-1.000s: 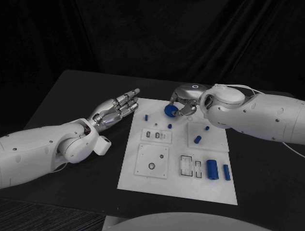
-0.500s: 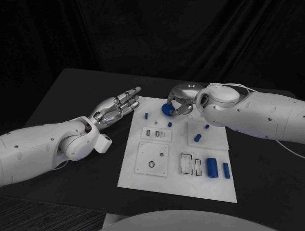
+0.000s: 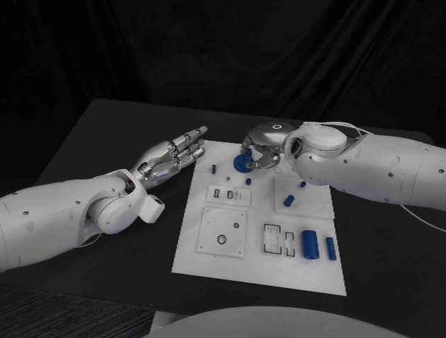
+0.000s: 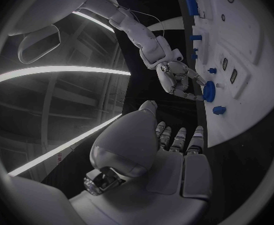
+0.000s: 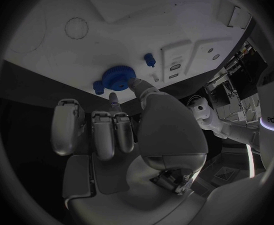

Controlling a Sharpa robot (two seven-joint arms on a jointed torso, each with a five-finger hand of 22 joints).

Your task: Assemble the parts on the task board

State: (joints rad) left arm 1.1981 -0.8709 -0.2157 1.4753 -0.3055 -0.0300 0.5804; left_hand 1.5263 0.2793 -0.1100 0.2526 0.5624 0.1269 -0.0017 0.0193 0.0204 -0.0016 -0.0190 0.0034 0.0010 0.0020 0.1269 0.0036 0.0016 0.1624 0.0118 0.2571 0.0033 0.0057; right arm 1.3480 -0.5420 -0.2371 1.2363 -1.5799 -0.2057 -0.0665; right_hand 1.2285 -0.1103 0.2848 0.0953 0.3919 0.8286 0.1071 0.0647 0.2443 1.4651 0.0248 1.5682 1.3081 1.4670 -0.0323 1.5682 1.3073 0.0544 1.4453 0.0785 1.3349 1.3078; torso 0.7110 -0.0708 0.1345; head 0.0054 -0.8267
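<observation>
right hand (image 3: 262,149) shifted left, one gear (image 3: 242,163)

Dark letters stand upside down on pale casing (image 5: 273,121) at edge of right wrist view. They look like brand name, too small and bent to read surely. No other words or numbers readable.

Blue pegs (image 3: 215,170) lie scattered across task board (image 3: 263,267).
</observation>
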